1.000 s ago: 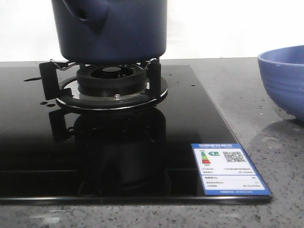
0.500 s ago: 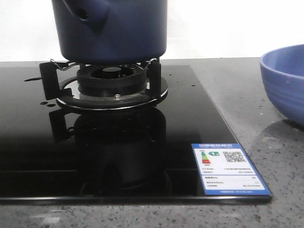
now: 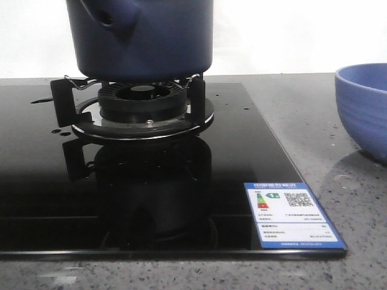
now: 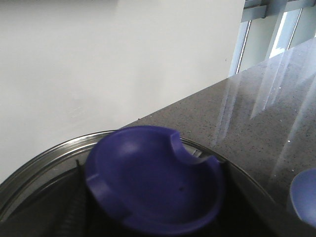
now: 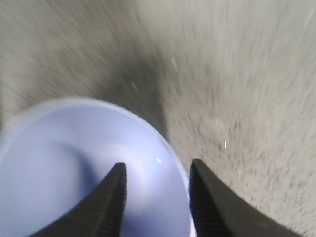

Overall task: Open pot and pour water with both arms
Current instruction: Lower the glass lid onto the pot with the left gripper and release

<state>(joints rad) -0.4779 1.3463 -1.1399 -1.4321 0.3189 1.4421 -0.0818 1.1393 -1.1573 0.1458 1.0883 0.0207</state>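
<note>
Right gripper [image 5: 157,197]: two dark ribbed fingers stood astride the rim of the bowl [image 5: 89,173] — one inside the bowl, one outside; whether they pinched the rim could not be told.
Bowl: pale periwinkle, smooth inside, nothing seen in it; in the front view it [image 3: 363,109] sat at the far right edge on the counter [image 3: 302,121].
Left gripper: blurred dark fingers seen on either side of the blue knob in the left wrist view; jaw state could not be told. Close under the camera lay a dark-blue, dished lid knob [image 4: 155,180] on a glass lid with a metal rim [image 4: 34,160].
Pot [image 3: 142,36]: dark navy, matte, straight-sided, stubby hollow handle [image 3: 112,15] — it stood on the burner grate [image 3: 136,99], well apart from the bowl; contents hidden.
Surroundings: glossy black glass cooktop [image 3: 60,181] mirroring the burner; blue-and-white energy label [image 3: 293,214] at its near corner; speckled grey stone counter; white wall [image 4: 98,59].
Blur: right wrist view was smeared.
</note>
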